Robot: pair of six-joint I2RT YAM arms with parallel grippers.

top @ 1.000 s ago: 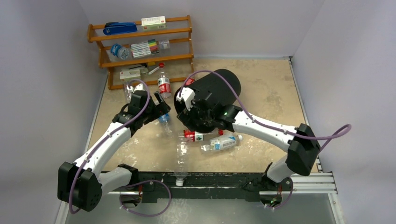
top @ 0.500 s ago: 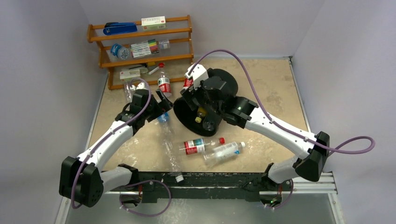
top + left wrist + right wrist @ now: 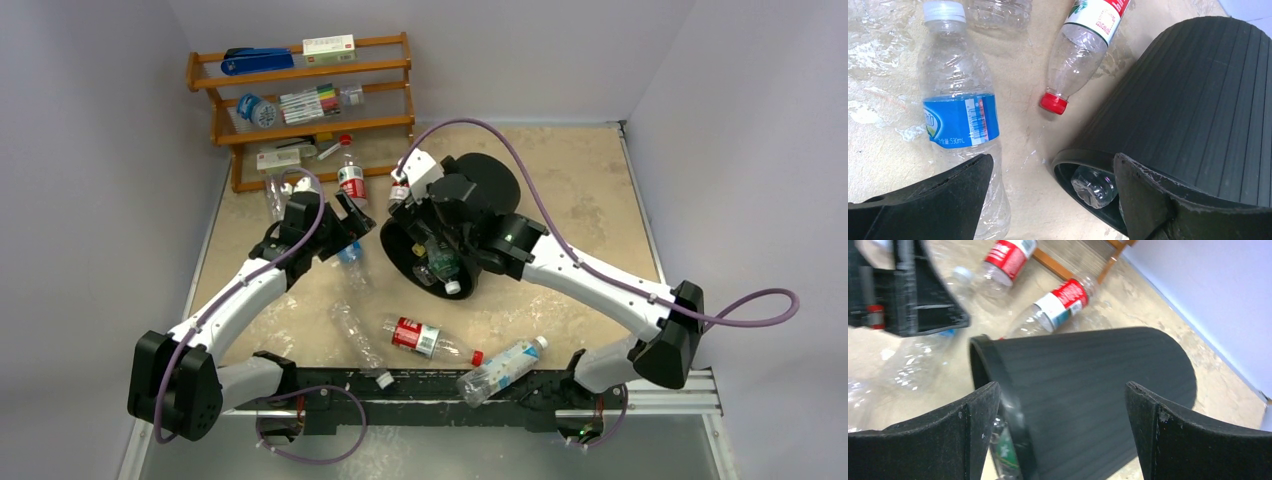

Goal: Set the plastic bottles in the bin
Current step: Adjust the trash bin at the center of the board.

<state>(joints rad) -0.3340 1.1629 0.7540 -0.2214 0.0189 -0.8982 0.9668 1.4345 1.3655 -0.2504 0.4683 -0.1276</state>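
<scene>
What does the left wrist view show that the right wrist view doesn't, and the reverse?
Only left wrist: the blue-labelled bottle seen whole, label and white cap; the right wrist gives a blue sliver at most. Only right wrist: the foot of the wooden rack, the wall, the open right tool over the black bin. Both: that bin on its side, a clear bottle in its mouth.

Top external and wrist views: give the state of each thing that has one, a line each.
bin, tipped on its side, bottles in its mouth.
left gripper, open.
right gripper, open, over the bin.
blue-labelled bottle, lying flat, capped.
near red-labelled bottle, lying flat, capped.
clear unlabelled bottle, lying flat, capped.
wooden shelf rack, upright.
</scene>
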